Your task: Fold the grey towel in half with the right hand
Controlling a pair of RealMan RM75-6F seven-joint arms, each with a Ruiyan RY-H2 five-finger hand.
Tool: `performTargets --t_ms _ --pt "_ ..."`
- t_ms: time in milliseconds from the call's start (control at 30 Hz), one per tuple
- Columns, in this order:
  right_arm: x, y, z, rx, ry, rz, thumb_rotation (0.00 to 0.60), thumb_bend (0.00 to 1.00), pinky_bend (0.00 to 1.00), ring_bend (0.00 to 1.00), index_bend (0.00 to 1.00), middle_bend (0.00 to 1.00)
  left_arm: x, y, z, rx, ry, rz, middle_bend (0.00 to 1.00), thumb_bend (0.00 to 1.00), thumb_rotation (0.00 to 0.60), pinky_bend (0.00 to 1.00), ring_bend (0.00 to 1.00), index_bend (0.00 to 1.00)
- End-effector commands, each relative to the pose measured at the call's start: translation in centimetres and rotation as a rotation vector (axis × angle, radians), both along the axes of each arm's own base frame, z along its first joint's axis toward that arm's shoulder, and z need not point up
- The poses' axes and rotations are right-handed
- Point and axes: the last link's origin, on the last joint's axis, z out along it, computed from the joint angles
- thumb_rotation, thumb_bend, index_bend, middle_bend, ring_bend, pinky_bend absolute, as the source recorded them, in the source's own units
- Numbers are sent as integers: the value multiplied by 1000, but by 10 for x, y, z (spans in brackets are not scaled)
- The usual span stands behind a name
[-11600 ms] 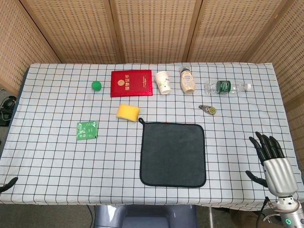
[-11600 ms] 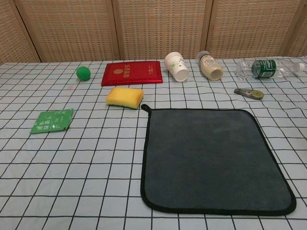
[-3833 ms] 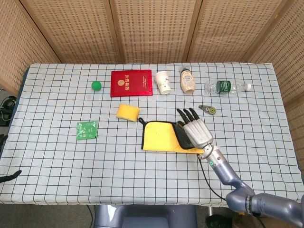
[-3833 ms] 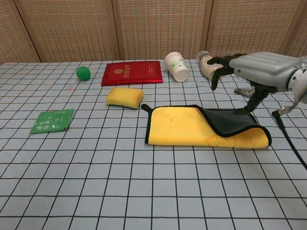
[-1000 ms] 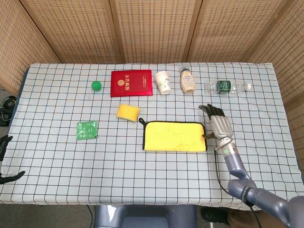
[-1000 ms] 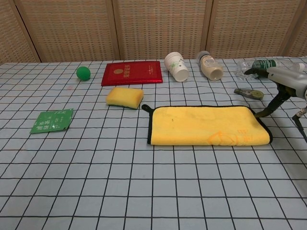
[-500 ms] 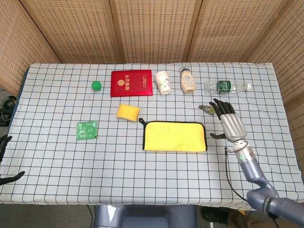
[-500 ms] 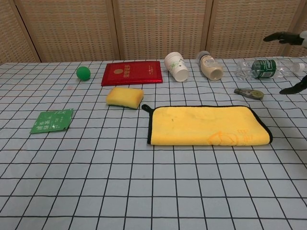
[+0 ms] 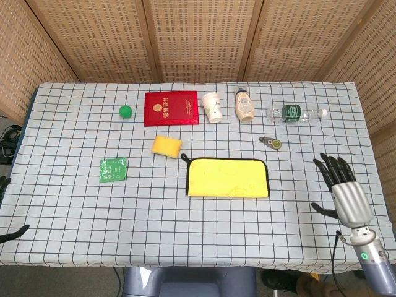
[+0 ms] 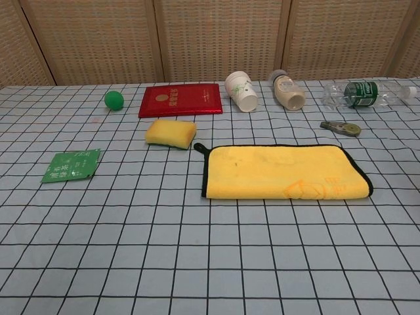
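Lying tipped beside the red booklet: paper cup (image 9: 212,107).

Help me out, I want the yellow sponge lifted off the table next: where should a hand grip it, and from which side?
Grip the yellow sponge across its two long sides, coming from above. It lies flat as a low block, and the towel loop sits close by its right end.

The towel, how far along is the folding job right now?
Done: the towel lies doubled over on the table, yellow side up, its edges roughly lined up, near the sponge. In hand: nothing; the right robot hand is off to the towel's right, fingers spread, touching nothing. The left robot hand sits at the table edge. Left: apparently nothing, going by how the towel lies.
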Motion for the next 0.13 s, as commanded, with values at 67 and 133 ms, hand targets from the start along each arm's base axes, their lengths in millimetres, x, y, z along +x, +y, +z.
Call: performTargets --t_ms 67,133 --pt "-10 26 3 -33 12 -21 600 0 0 0 0 0 0 -2 4 13 -4 -8 0 0 600 0 0 0" --pt "-13 34 5 -54 17 -30 600 0 0 0 0 0 1 -4 6 21 -6 -12 0 0 600 0 0 0"
